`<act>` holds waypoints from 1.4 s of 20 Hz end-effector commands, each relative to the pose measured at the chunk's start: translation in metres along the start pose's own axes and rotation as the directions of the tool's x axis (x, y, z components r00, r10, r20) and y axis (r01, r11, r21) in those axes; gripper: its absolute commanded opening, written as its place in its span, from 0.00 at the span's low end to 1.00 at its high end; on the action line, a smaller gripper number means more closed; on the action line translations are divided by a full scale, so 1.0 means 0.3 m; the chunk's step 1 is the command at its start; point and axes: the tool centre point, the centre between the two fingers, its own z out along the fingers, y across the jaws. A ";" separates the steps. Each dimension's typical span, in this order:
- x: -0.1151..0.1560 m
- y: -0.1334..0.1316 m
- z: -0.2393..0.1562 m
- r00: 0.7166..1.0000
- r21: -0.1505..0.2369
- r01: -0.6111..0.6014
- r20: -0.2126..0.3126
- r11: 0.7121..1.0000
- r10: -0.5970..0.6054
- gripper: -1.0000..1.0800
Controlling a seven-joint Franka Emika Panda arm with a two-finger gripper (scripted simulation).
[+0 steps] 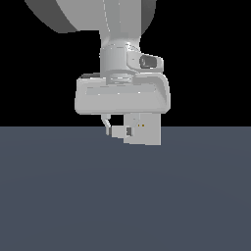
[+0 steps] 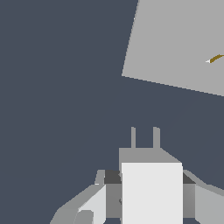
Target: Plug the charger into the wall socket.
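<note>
Pincer of the grey Panda arm is clamped on the small plain white-grey rectangular charger block, one finger pressing each side, with the two thin prongs sticking out ahead of it.

Going from biggest down: the dark blue-grey desk fills the lower part of the exterior view. On it stands the flat upright light-grey square socket panel, partly hidden behind the broad grey hand of the arm, with two tiny yellowish dots at its centre. The charger hangs just beside the panel, toward the exterior view's left, apparently above the desk, and the wrist view shows a clear gap of desk between the prongs and the panel.

To do this step well, I judge alignment matters more than speed. In the wrist view the panel looks skewed and its yellowish slot mark sits off to one side of the prongs' line. So square the charger to the panel first, bring the prongs level with the dots, then advance straight and slowly; a slanted push would likely jam a prong against the panel face.
</note>
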 end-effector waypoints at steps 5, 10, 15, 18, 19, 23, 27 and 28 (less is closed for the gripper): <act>0.010 0.056 -0.030 0.990 -0.003 -0.141 0.000 0.990 0.141 0.00; 0.011 0.077 -0.040 0.982 -0.004 -0.190 0.000 0.982 0.190 0.00; 0.011 0.080 -0.042 0.980 -0.005 -0.198 0.000 0.980 0.198 0.00; 0.012 0.080 -0.041 0.980 -0.005 -0.197 0.000 0.980 0.197 0.00; 0.013 0.081 -0.041 0.980 -0.005 -0.197 0.000 0.980 0.197 0.00; 0.033 0.085 -0.041 0.980 -0.005 -0.197 0.000 0.980 0.197 0.00; 0.073 0.093 -0.040 0.980 -0.005 -0.197 0.000 0.980 0.197 0.00; 0.085 0.096 -0.040 0.980 -0.005 -0.197 0.000 0.980 0.197 0.00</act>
